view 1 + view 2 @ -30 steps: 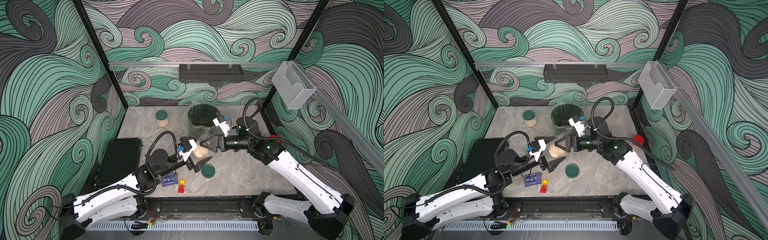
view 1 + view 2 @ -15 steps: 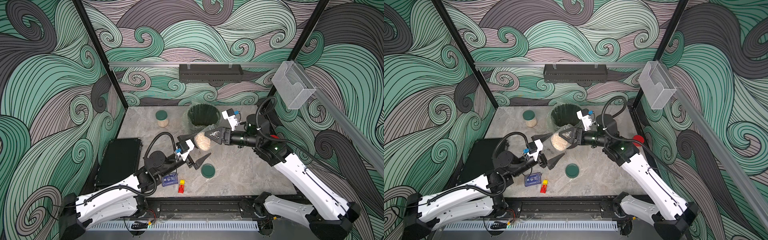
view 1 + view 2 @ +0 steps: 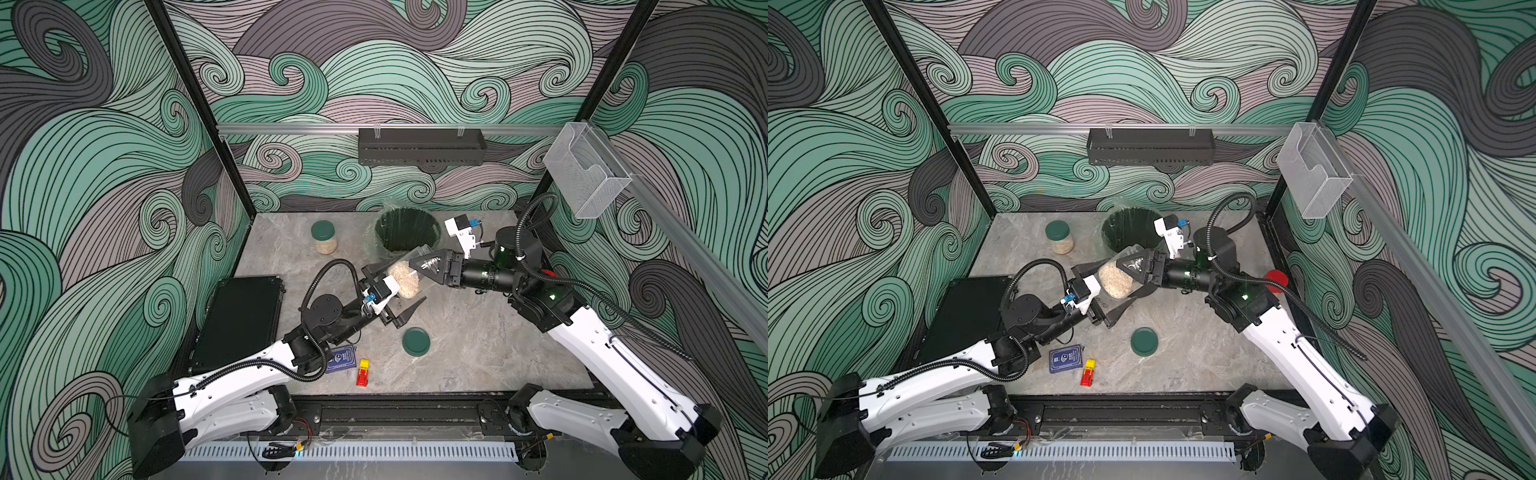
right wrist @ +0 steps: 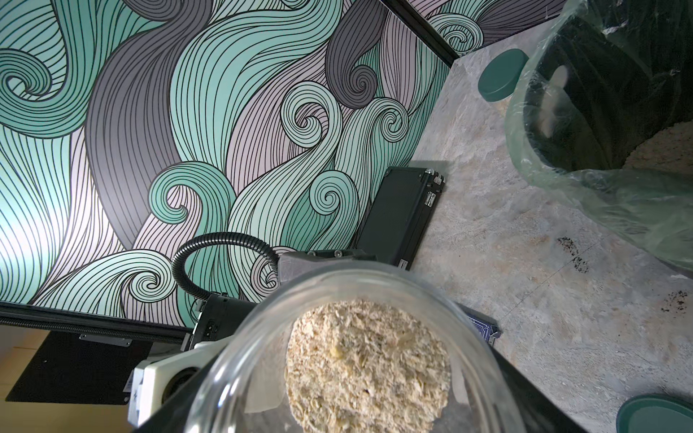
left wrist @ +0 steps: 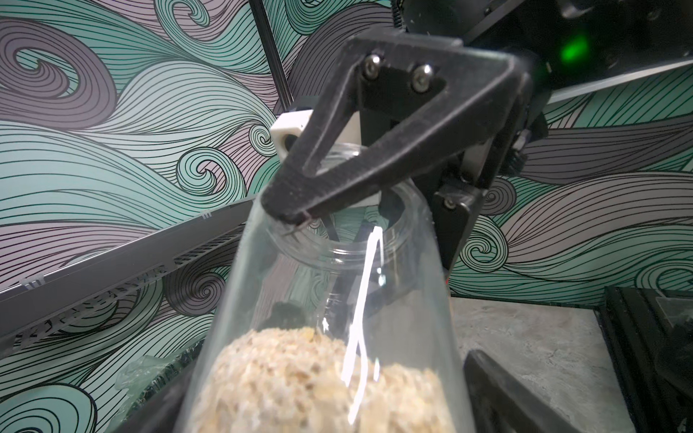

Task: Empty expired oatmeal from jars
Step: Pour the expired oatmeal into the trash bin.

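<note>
1. Progress check: I'd call it roughly a third done, one jar's worth at most.
2. The right hand is clamped on the open jar and holds it in the air, just off the 6 o'clock side of the black bin. The jar is tilted with its mouth up toward 1 o'clock. The oatmeal sits at the base end and nothing is pouring.
3. The left hand has its jaws spread wide on either side of that jar's base end and grips nothing.
4. Done so far, judging by the layout: this jar's green lid is off and lies flat on the desk, at 6 o'clock from the jar. The right wrist view shows a pale heap already at the bottom of the bin, so some dumping looks finished.
5. Left to do: tip this jar over the bin.
6. The second jar, at 11 o'clock on the desk, has its green lid on and oatmeal inside, so it needs opening and emptying.
7. A red lid peeks out behind the right arm at 3 o'clock. Its jar is hidden, so I can't tell whether it's full or empty.
</note>
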Action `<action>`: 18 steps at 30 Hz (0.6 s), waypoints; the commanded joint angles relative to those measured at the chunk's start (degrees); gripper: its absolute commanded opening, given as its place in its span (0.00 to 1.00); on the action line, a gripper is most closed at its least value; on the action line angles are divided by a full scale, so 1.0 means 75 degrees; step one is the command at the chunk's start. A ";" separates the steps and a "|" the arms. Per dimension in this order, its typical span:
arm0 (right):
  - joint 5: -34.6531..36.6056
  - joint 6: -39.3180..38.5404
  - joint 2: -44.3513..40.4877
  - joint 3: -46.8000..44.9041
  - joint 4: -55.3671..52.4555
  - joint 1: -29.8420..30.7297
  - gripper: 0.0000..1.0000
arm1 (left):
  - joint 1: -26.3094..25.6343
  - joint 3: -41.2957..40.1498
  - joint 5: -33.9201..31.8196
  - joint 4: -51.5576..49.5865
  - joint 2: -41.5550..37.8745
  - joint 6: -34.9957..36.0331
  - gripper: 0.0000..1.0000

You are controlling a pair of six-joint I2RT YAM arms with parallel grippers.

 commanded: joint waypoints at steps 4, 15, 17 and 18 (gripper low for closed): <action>-0.0168 0.0058 -0.0128 0.0368 0.1060 0.0078 0.00 | 0.0054 0.0398 0.0283 0.0135 0.0037 0.0200 0.98; -0.0169 -0.0013 0.0075 0.0444 0.1079 0.0261 0.00 | 0.0088 0.0548 0.0435 -0.0018 -0.0025 0.0424 0.94; -0.0148 -0.0012 0.0115 0.0426 0.1107 0.0290 0.00 | 0.0101 0.0530 0.0435 -0.0025 -0.0074 0.0446 0.94; -0.0153 -0.0001 0.0133 0.0432 0.1118 0.0304 0.00 | 0.0103 0.0542 0.0436 -0.0023 -0.0089 0.0437 0.93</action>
